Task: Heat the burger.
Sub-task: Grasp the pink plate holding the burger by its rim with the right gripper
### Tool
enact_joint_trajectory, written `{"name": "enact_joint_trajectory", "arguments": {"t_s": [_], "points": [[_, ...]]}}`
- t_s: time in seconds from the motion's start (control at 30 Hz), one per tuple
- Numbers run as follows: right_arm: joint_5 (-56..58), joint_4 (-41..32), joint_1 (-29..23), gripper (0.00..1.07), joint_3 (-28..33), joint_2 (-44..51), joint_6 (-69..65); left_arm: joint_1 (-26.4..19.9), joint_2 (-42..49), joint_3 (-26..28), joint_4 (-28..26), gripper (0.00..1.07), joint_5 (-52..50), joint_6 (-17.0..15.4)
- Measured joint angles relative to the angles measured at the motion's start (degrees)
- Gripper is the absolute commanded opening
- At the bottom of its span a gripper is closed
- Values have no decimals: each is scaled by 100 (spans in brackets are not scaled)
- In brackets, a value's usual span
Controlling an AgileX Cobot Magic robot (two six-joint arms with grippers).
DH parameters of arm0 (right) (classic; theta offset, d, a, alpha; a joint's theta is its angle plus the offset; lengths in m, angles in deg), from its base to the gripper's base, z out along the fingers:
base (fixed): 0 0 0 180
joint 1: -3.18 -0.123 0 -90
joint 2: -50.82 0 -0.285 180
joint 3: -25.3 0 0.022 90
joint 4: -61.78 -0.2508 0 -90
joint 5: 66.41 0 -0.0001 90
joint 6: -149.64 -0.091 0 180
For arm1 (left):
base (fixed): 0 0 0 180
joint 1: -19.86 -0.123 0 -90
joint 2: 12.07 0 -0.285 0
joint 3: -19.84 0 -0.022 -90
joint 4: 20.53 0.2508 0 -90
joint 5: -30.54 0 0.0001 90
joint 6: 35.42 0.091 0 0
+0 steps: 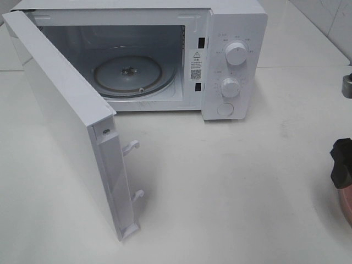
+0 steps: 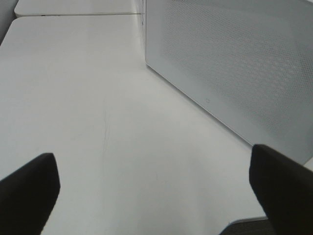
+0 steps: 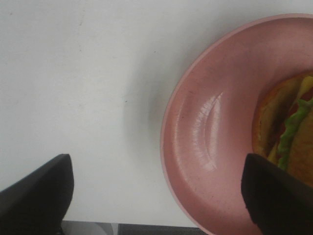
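Observation:
The burger (image 3: 288,127) lies on a round pink plate (image 3: 205,137) and shows only in the right wrist view, cut off by the frame edge, with bun, green lettuce and some red visible. My right gripper (image 3: 156,166) hangs open over the plate's rim, one finger over bare table, the other over the plate beside the burger, holding nothing. In the high view the right gripper (image 1: 341,162) sits at the far right edge above a sliver of the plate (image 1: 346,204). My left gripper (image 2: 152,156) is open and empty over the table, beside the outer face of the microwave door (image 2: 234,73).
The white microwave (image 1: 234,60) stands at the back with its door (image 1: 66,126) swung wide open toward the front left. Its glass turntable (image 1: 127,74) is bare. Two knobs and a button sit on its right panel. The white table (image 1: 231,198) spreads in front.

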Motion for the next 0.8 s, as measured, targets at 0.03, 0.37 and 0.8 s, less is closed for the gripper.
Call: {"name": "enact_joint_trajectory", "arguments": {"t_s": [0.03, 0.37, 0.8], "points": [[-52, 46, 69, 87, 0, 0, 11, 0, 0, 0, 0, 98, 0, 0], [-246, 74, 92, 83, 0, -613, 46, 0, 0, 0, 0, 98, 0, 0], [-773, 115, 92, 82, 0, -1684, 40, 0, 0, 0, 0, 98, 0, 0]]}}
